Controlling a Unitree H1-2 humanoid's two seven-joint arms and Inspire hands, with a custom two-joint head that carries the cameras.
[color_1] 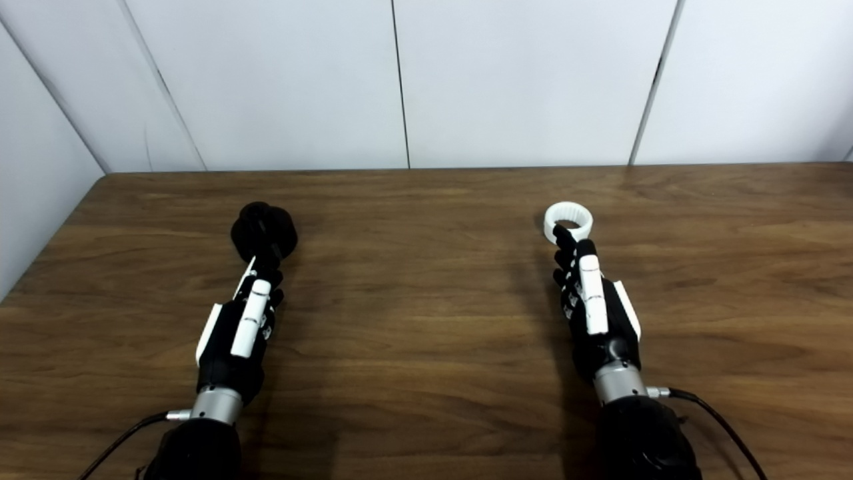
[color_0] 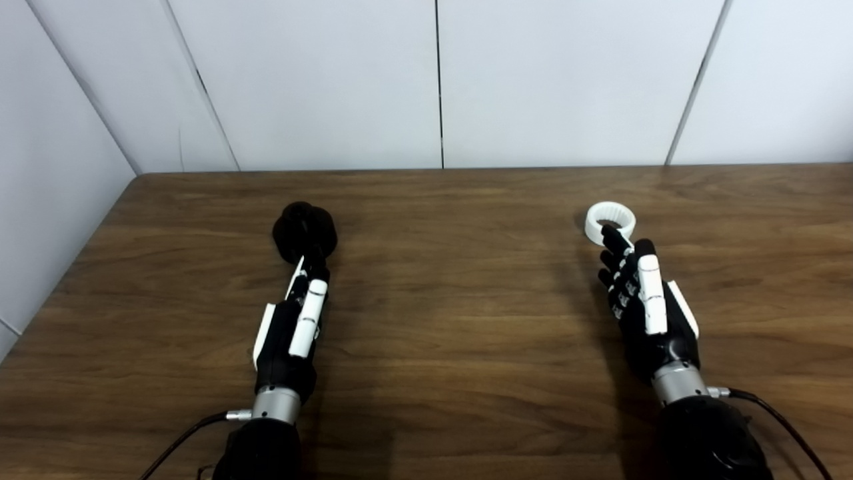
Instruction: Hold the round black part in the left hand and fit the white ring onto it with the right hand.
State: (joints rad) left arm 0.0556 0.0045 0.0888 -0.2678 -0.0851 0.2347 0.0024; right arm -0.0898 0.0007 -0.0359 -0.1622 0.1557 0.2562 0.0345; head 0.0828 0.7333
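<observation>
A: On the wooden table (color_0: 453,320), your landmark is the round black part (color_0: 304,231). You see it lying on the left half of the top, a little nearer to the back wall than to you.

B: And my left hand (color_0: 293,327)?

A: Your left hand lies directly on the near side of the black part, stretched toward it, palm turned inward. Its fingertips (color_0: 316,257) reach the near edge of the part and overlap it in both views. You cannot tell from these pictures if they really touch it. The fingers are extended and not wrapped around anything, so this hand is released and grasps nothing.

B: Where is the white ring (color_0: 610,222)?

A: Far to the right of the black part, at about the same depth on the table. It lies flat with the hole facing up.

B: And the right hand (color_0: 643,303)?

A: Also far to the right of the black part, just on the near side of the ring. Its fingers are long and loosely spread, and the foremost fingertip (color_0: 608,233) covers the near rim of the ring. Contact there is not clear to me. The hand does not close on the ring; it is released too.

B: So both pieces rest on the table?

A: Yes, well apart from each other, each one before its own hand.
</observation>
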